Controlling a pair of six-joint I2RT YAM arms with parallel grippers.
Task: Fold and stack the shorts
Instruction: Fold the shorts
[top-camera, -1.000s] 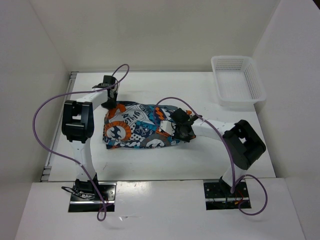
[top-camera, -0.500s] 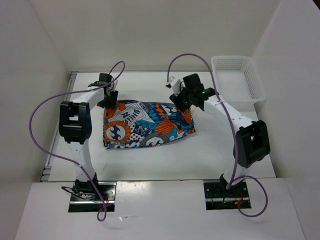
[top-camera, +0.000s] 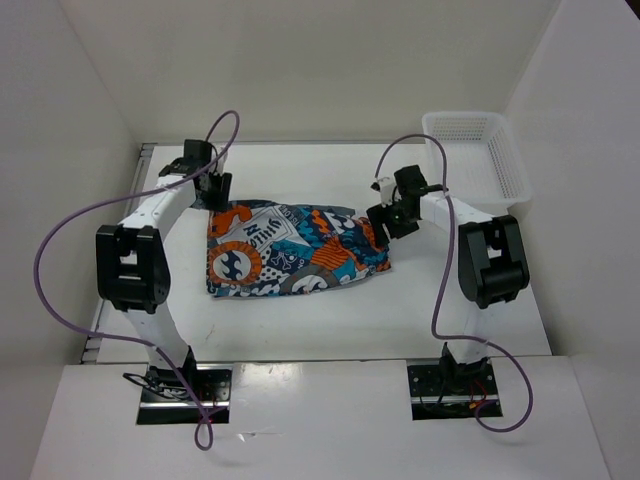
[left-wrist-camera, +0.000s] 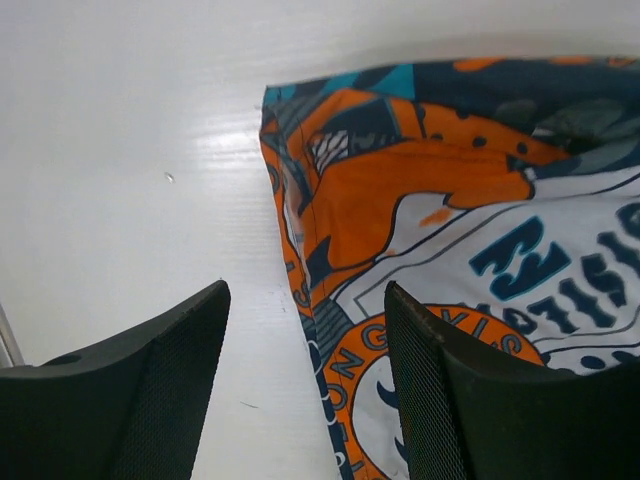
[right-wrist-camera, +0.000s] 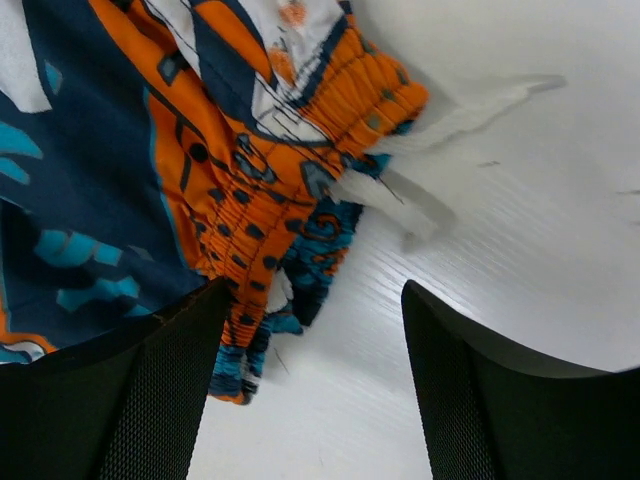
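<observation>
The shorts (top-camera: 296, 251) lie folded flat on the white table, a busy teal, orange, white and black print. My left gripper (top-camera: 214, 192) hovers open at their back left corner; in the left wrist view the fabric's left edge (left-wrist-camera: 450, 200) runs between and under the open left gripper (left-wrist-camera: 306, 290). Over the right end, by the orange elastic waistband (right-wrist-camera: 240, 230), my right gripper (top-camera: 388, 217) stands open. The right wrist view shows the right gripper (right-wrist-camera: 316, 290) over bare table beside the band. Neither holds anything.
A white mesh basket (top-camera: 478, 204) stands at the back right corner, just behind the right arm. White drawstring ends (right-wrist-camera: 450, 110) trail from the waistband onto the table. White walls close in the table at the back and both sides.
Both grippers have opened and let go of the shorts. The right arm swung toward the back of the table at the shorts' right end. The left gripper drew back a little.
</observation>
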